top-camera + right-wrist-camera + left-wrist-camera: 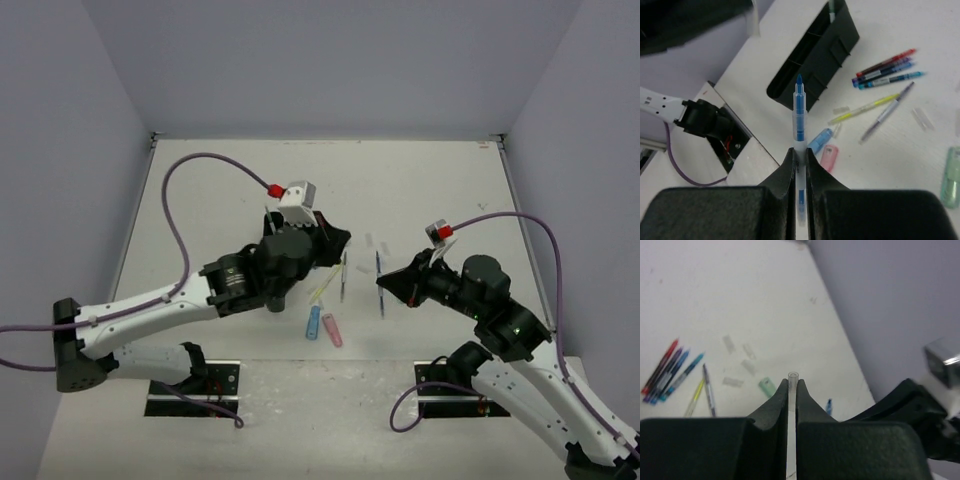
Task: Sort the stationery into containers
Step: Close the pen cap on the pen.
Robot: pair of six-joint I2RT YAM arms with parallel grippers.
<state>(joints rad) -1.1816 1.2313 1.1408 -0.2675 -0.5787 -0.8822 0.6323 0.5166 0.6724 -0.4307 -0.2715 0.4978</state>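
Observation:
My left gripper [792, 385] is shut on a small clear pen cap [792, 376] and holds it above the table; in the top view it [335, 243] is at the table's middle. My right gripper [799, 152] is shut on an uncapped blue pen [799, 115], also seen from above [380, 285]. The black organiser [815, 55] lies beyond the pen tip, mostly hidden under the left arm in the top view. Red, purple and blue pens [885, 70] lie bunched together. A yellow-green pen [865, 108] and a grey pen [887, 112] lie beside them.
Short chunky blue [819, 140] and pink [829, 156] pieces lie near the front edge, also in the top view [313, 324]. A green chunky piece [767, 386] and several loose clear caps [729, 343] lie on the table. Grey walls close in three sides.

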